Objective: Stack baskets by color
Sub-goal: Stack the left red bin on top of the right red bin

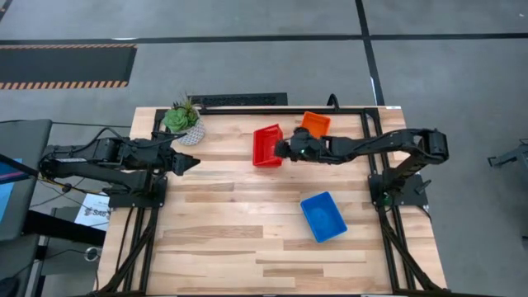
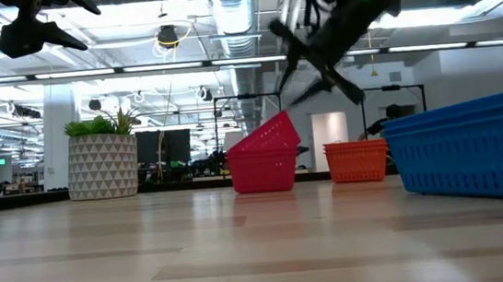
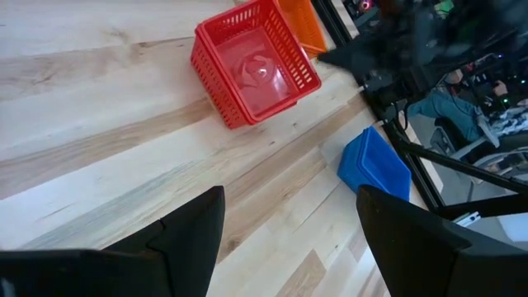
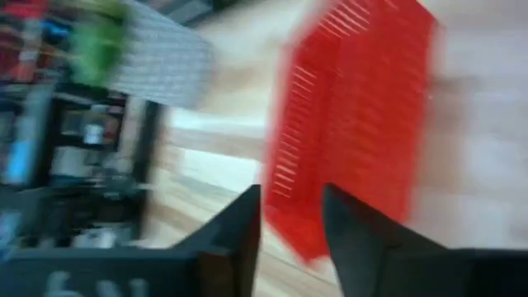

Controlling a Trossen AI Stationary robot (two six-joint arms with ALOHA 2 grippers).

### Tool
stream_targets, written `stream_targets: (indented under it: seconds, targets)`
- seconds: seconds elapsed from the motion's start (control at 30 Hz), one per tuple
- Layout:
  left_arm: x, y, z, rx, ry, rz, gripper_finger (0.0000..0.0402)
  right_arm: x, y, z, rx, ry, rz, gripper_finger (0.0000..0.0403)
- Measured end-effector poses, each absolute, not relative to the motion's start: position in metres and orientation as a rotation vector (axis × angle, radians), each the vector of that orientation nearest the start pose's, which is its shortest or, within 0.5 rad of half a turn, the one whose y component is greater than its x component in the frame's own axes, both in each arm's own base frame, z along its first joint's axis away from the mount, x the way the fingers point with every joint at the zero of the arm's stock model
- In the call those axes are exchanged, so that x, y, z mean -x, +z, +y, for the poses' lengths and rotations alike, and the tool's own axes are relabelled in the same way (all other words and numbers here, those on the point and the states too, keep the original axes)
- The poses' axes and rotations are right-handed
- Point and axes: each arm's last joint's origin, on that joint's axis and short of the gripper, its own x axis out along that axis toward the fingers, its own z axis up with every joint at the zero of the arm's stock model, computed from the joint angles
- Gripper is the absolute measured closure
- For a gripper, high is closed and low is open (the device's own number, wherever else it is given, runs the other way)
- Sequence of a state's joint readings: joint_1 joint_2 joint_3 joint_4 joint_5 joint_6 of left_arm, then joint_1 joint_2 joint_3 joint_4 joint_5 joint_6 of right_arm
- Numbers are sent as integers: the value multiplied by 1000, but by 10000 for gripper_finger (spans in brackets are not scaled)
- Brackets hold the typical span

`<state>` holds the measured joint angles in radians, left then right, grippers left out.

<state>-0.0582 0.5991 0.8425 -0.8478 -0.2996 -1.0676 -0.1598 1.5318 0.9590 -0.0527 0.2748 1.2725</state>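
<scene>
— What sort of place is this?
— A robotics lab set in a large open hall. A pale wooden plank table (image 1: 247, 239) stands on a black metal frame (image 1: 136, 247) over a grey concrete floor with an orange-and-black hazard strip (image 1: 66, 84).
— And overhead?
— Bare silver ducts (image 2: 234, 4), pipes and hanging lamps (image 2: 166, 36), with benches of equipment behind.

**Where things sit on your table**

Your plant (image 1: 183, 120) stands at the far left. Right of it, mid-table, one basket (image 1: 266, 145) sits tilted in another. A second stack (image 1: 314, 124) lies just beyond, a third (image 1: 323, 216) nearer you.
</scene>
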Motion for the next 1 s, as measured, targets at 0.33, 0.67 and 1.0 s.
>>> stream_targets:
  seconds: [0.33, 0.67, 1.0]
  targets:
    - [-104, 315, 3, 917, 535, 402, 139, -319, 255, -74, -1012, -852, 381, 185]
    - [-104, 315, 3, 913, 546, 398, 139, -342, 216, -82, -972, -884, 520, 216]
    - [-104, 315, 3, 911, 554, 393, 139, -346, 218, -94, -1035, -822, 467, 223]
